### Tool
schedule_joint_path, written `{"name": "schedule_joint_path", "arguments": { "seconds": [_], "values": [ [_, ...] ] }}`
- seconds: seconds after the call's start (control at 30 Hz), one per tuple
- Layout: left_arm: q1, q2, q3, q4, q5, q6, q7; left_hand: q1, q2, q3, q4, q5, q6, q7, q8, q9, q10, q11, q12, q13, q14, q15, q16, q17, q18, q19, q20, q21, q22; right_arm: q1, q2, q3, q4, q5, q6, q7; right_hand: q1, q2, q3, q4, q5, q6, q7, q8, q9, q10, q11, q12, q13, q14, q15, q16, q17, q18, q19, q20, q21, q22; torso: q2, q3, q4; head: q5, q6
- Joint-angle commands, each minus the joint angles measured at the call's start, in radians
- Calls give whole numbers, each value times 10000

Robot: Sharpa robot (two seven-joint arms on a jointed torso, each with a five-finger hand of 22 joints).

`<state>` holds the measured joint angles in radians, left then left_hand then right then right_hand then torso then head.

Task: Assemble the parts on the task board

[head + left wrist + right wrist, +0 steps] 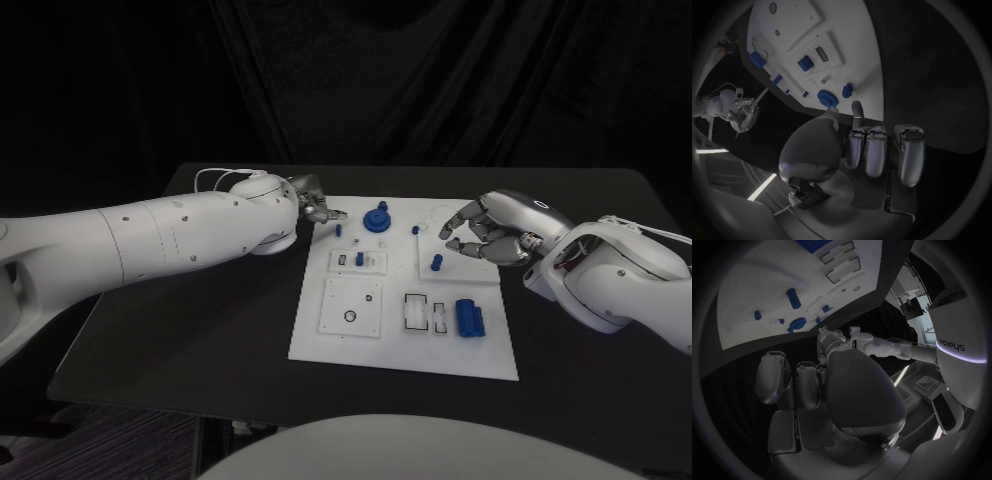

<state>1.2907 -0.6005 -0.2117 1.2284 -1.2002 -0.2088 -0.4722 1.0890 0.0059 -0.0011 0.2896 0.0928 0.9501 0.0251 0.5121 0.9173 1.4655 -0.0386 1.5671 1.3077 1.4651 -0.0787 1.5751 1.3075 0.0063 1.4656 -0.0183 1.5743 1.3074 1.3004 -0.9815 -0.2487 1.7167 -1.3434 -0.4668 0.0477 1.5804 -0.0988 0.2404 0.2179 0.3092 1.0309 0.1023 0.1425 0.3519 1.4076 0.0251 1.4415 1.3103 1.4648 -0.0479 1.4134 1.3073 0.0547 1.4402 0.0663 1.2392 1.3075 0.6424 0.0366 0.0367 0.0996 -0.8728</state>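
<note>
Left hand (306, 207) fingers curled, empty; right hand (488, 230) fingers curled, empty

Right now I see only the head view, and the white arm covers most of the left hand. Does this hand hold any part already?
Observer: No. In the left wrist view the left hand holds nothing. Its fingers are apart and reach toward the round blue part at the edge of the task board.
Operator: Thank you. From above, the fingers of the right hand look curled. Is a part inside them?
Observer: No. The right wrist view shows the right hand from behind. Its fingers are apart with nothing between them, and the blue peg stands on the board, apart from them.
</note>
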Motion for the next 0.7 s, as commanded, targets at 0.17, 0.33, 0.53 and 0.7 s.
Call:
{"name": "schedule_joint_path", "arguments": {
  "seconds": [0.17,0.33,0.53,0.7],
  "values": [
    [-13,146,7,-231,-171,247,300,-84,24,-136,-29,46,-32,85,-99,17,1053,70,37,2631,1057,45,-43,2633,-63,1052,-99,-35,2634,-20,5,7,19,-2,66,-162,80,18,57,-17,60,65,11,-44,9,-25,-17,-43,845,464,39,-33,829,191,-61,-13,-20,1637,27,-7,-35,34,2],
    [-14,270,7,-428,-172,395,377,-111,94,-208,-11,83,-60,105,-169,23,1053,87,37,2631,1057,57,-43,2633,-63,1052,-103,-35,2634,-20,26,7,-4,-2,79,-166,70,36,62,-9,67,67,12,-47,11,-23,-17,-46,841,466,38,-30,831,192,-62,-14,-26,1636,21,-4,-30,67,2],
    [-61,412,7,-657,-136,555,486,-40,148,-382,-47,508,-94,135,-330,44,1053,116,37,2631,1057,85,-43,2633,-63,1052,-104,-35,2634,-22,55,7,-25,19,92,-149,49,68,70,9,78,68,12,-51,15,-19,-17,-48,838,467,38,-30,831,192,-62,-15,-33,1635,25,-5,-32,51,2],
    [-116,469,7,-755,-118,695,484,20,171,-424,-63,634,-79,136,-371,55,1053,119,37,2631,1057,89,-43,2633,-63,1052,-106,-35,2634,-23,50,6,-33,32,105,-145,43,82,76,15,86,68,10,-53,16,-21,-18,-52,833,466,37,-35,825,193,-63,-15,-39,1634,22,-4,-31,38,2]
  ]
}}
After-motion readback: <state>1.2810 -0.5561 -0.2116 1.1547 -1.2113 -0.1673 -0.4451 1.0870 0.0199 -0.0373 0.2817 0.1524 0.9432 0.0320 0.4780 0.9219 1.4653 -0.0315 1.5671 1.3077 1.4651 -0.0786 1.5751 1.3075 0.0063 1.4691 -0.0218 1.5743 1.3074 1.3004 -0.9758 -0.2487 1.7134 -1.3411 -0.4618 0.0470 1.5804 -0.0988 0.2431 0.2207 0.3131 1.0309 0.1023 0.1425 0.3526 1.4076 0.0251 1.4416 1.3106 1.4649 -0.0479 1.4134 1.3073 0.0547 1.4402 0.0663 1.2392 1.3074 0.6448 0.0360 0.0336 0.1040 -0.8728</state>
